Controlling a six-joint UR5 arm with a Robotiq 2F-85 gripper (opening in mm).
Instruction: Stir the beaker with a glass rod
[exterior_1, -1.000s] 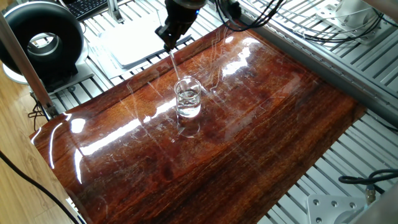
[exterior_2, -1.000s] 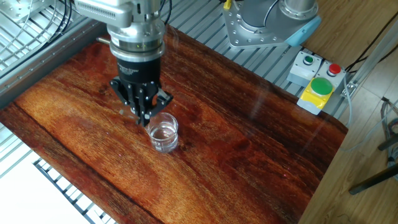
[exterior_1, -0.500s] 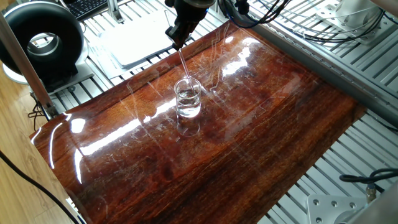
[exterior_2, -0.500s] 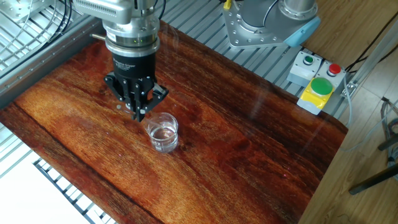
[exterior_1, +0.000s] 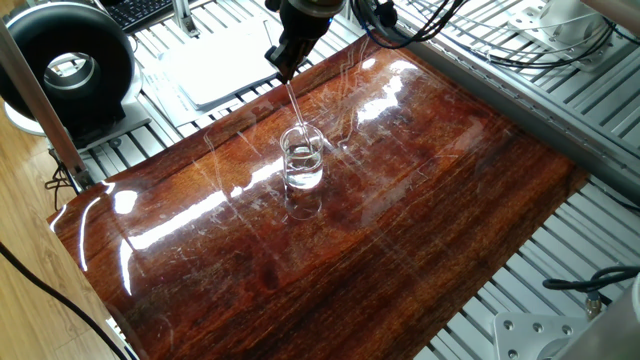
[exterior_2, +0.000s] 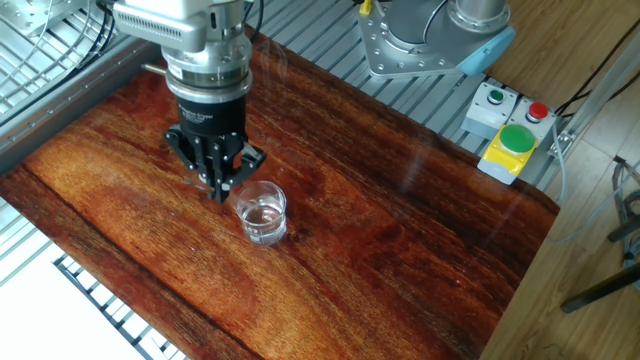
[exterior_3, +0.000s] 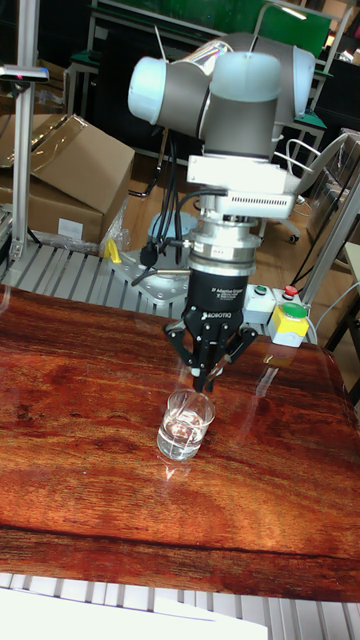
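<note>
**Beaker mid-frame, rod pinched above it**

Beaker (exterior_1: 302, 160) sits near the middle of the fixed views, but start with what carries it: the glossy wooden board (exterior_1: 420, 200) fills most of the frame and serves as your tabletop, with slatted metal framing (exterior_1: 590, 110) running round its edges. At the right of the other fixed view you have the button box (exterior_2: 510, 130) with its green and red buttons, well clear of the work.

Next in size is the arm. In the tall view its gripper (exterior_3: 208, 375) hangs just above the beaker's rim, jaws drawn together partway down the glass rod (exterior_1: 294, 105). The rod runs down from the upper middle of the frame, slightly tilted, and its lower end appears to dip inside the beaker; you cannot tell from these views whether the tip touches the wall or the bottom.

The beaker stands upright, small and clear, with liquid in its lower part.

Treat both as brittle and slick. The rod is stiff, very thin and light, so I judge a firm but modest pinch partway along it is right, as you have it. The beaker is light and unheld on a polished surface; a sideways push from the rod could slide or tip it, so keep the stirring circles small and off the glass.
</note>
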